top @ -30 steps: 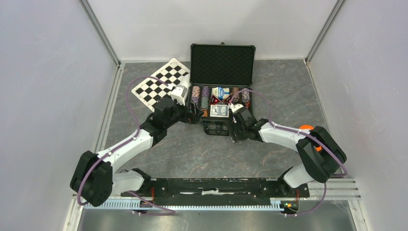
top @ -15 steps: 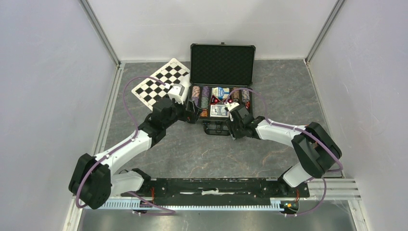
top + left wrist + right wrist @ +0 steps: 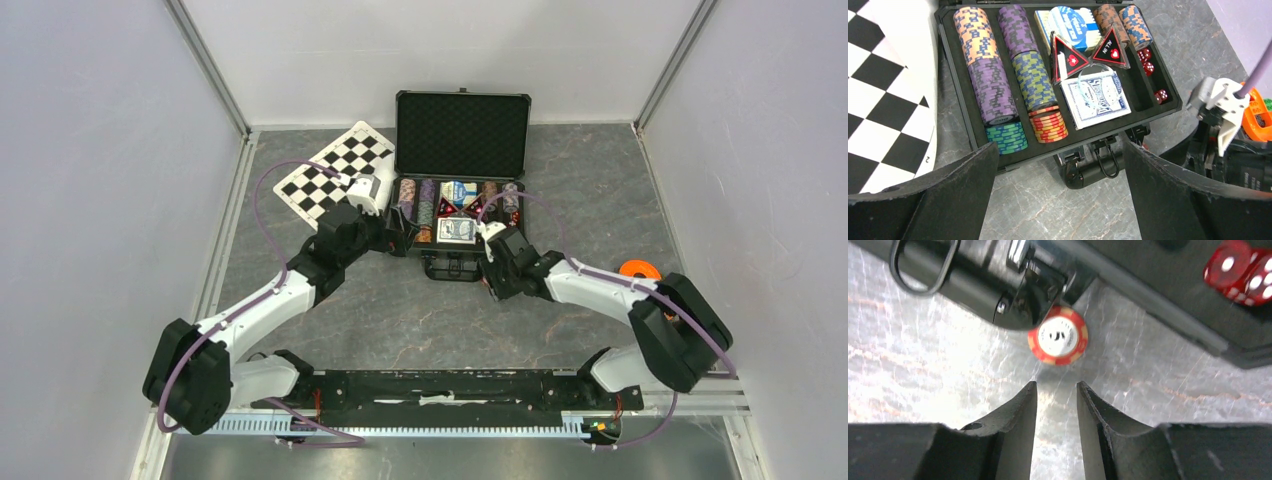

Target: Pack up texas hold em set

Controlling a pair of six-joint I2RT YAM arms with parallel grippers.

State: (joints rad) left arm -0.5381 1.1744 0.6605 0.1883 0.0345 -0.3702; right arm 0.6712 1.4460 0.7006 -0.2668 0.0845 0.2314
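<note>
Grey marbled tabletop lay under our right pincer, which had narrowed and drawn back off the case, gripping nothing. Mid-frame, just beyond its tips, one red chip lay outside by the latch, still unpacked, we judged. Our left pincer gaped wide.

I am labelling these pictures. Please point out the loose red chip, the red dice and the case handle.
loose red chip [image 3: 1058, 342], right wrist view, white centre.
red dice [image 3: 1235, 271], right wrist view, left die's face.
case handle [image 3: 1087, 174], left wrist view, round grip.
</note>
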